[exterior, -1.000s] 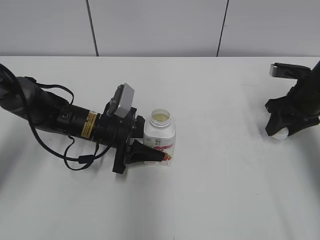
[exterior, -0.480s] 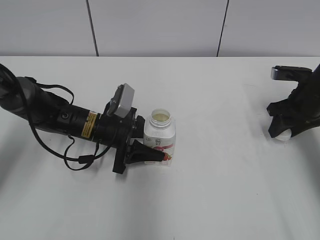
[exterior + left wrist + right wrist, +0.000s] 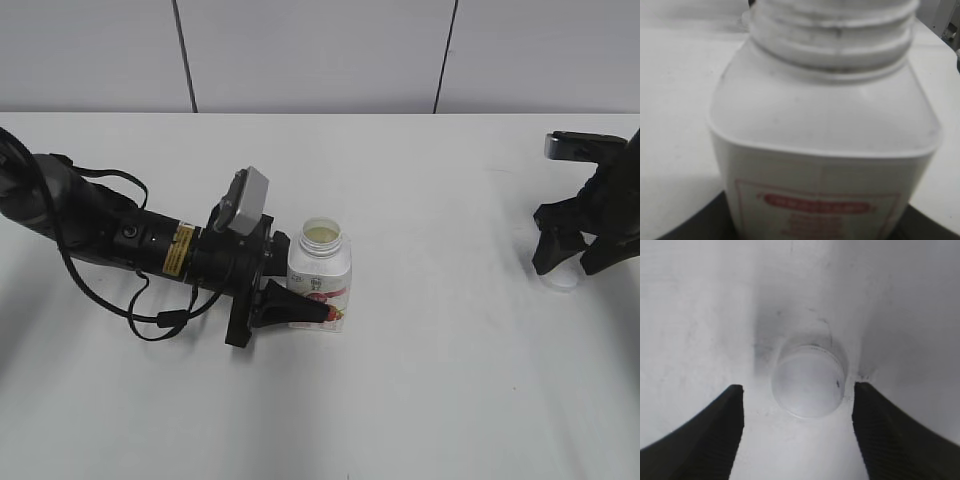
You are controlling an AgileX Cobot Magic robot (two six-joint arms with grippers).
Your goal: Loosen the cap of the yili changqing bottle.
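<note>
Bottle: the yili changqing bottle is seen standing upright on the white table, slightly left of centre in the exterior view; its neck is uncapped and pale liquid is visible inside.
Bottle, close view: in the left wrist view the bottle fills the picture, with the bare threaded neck at 12 o'clock and the red label at 6 o'clock.
Left gripper: the left gripper is laid in from 9 o'clock of the bottle, low and nearly level with the table; its dark fingers are pressed against the lower body of the bottle, which is pinched between them.
Cap: the cap is set on the table well apart from the bottle, at the far right of the exterior view, roughly 3 o'clock from the bottle.
Right gripper: the right gripper is held above the cap with its jaws spread; one finger is seen at 8 o'clock of the cap and the other at 4 o'clock, neither touching it.
Right gripper, exterior view: its black fingers are pointed down at the table just beside the cap.
</note>
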